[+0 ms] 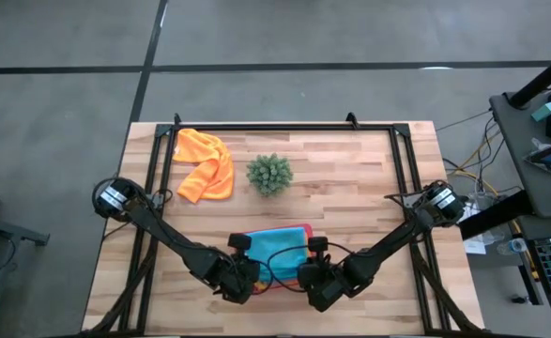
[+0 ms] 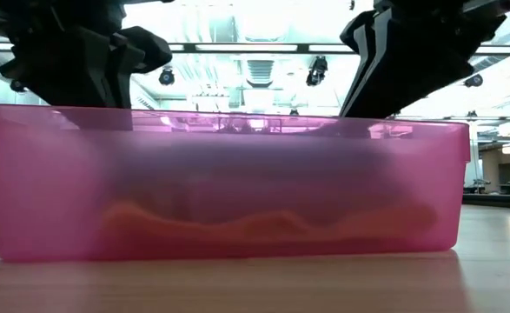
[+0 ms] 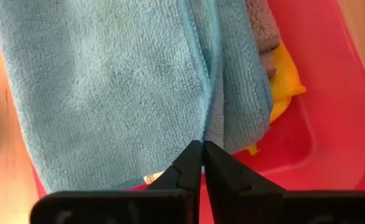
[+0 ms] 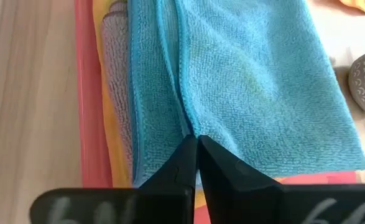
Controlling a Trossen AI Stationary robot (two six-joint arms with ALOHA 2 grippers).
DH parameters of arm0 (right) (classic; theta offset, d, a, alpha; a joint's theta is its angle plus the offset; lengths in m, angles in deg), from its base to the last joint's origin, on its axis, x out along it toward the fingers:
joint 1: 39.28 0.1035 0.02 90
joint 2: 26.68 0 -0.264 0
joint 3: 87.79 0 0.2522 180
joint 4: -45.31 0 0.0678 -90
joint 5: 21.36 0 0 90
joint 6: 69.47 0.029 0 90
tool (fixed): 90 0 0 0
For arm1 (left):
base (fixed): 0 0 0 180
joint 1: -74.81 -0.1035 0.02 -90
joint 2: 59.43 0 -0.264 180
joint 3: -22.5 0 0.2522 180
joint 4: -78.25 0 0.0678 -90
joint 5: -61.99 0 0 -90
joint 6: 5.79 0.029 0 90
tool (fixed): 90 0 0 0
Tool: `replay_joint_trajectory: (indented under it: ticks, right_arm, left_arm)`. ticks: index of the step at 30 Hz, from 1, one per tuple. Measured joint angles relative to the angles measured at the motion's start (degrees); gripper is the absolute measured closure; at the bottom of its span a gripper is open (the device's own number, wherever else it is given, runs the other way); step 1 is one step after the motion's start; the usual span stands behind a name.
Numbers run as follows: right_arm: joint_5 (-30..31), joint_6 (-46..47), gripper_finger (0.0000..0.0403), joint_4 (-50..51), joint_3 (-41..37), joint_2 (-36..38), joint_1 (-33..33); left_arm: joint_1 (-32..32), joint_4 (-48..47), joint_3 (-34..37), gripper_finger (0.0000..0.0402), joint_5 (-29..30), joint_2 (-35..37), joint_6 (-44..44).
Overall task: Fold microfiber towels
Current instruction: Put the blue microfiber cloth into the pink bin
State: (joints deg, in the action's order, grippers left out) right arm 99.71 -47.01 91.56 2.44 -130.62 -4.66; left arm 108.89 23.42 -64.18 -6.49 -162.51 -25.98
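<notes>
We see a wooden worktop [image 1: 350, 188] under bright ceiling lights; both arms reach low, left end effector [image 3: 202, 148] and right end effector [image 4: 196, 140] pinching the blue towel [image 1: 280, 246] in the pink tray [image 2: 29, 183].

A lab or workshop — grey concrete floor [image 1: 59, 113], ceiling lights [image 2: 237, 48], an equipment desk with cables [image 1: 538, 141].

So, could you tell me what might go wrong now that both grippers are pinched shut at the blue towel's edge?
Left gripper and right gripper pinch the blue towel atop a stack in the pink tray. Lifting may drag the grey towel and yellow towel beneath, or undo the fold.
</notes>
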Motion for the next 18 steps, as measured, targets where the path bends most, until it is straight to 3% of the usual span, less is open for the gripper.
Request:
replay_joint_trajectory:
  ticks: [18]
  right_arm:
    - [-0.1,0.0,0.0394,4.0,4.5,0.0,2.8]
  left_arm:
    - [0.3,-1.1,-0.4,0.0401,-7.2,1.5,-1.9]
